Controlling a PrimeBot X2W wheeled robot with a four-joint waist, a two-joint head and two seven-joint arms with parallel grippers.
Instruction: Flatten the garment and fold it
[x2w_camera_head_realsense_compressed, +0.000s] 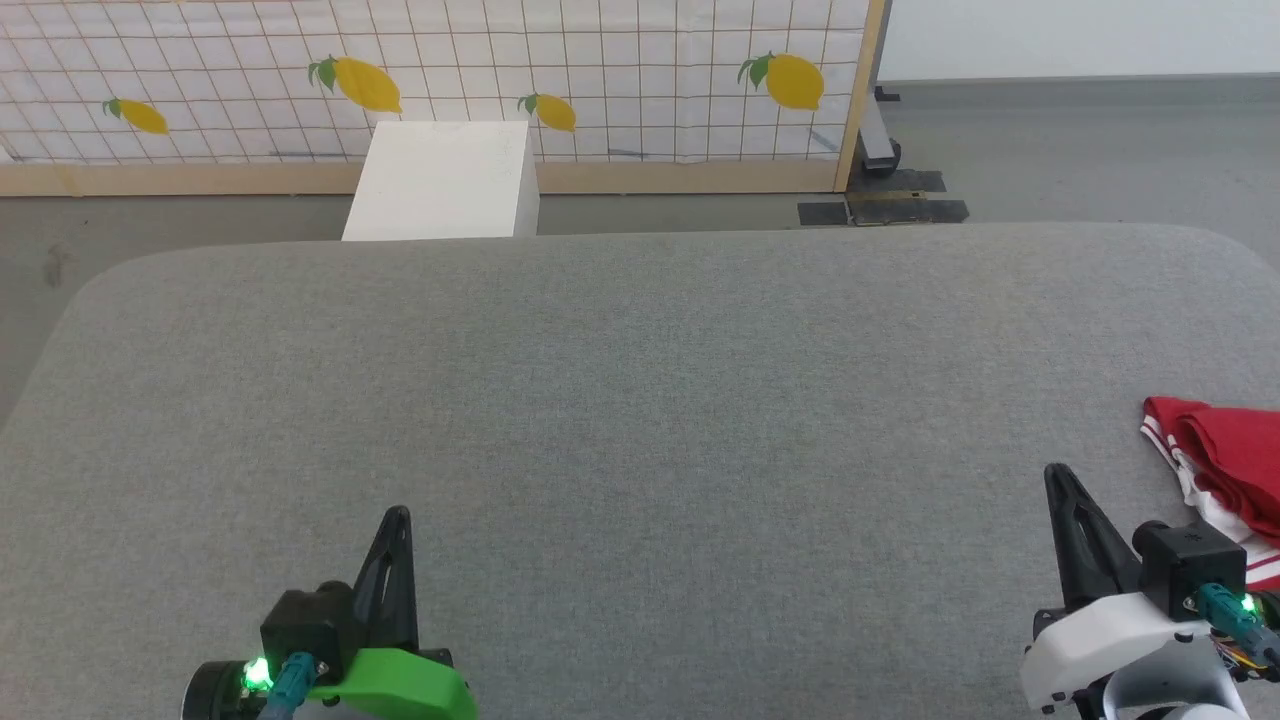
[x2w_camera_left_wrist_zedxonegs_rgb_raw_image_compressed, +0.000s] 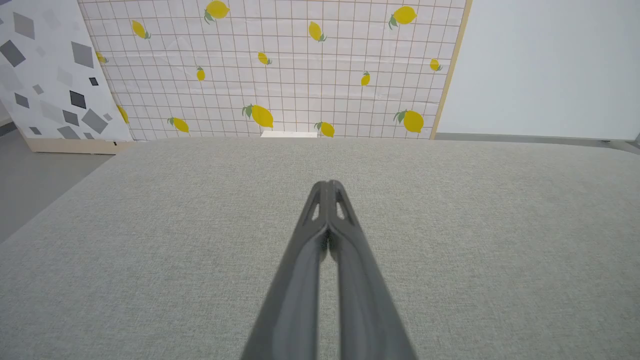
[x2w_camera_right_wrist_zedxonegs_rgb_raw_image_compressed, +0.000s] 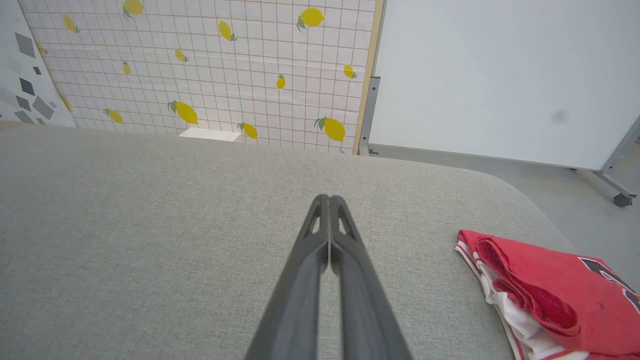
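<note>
Grey padded bench (x2w_camera_head_realsense_compressed: 640, 400) in front of a lemon-print screen (x2w_camera_head_realsense_compressed: 600, 80); the head view has the garment (x2w_camera_head_realsense_compressed: 1225, 460) bunched at the bench's right edge, near the right gripper (x2w_camera_head_realsense_compressed: 1056, 476) and well apart from the left gripper (x2w_camera_head_realsense_compressed: 397, 515). Left wrist view: fingers (x2w_camera_left_wrist_zedxonegs_rgb_raw_image_compressed: 320, 220) clenched on nothing, bare bench ahead. Right wrist view: fingers clenched empty too, red heap off to the side, so I'd open up, grab a loose edge and drag it to the middle first.
</note>
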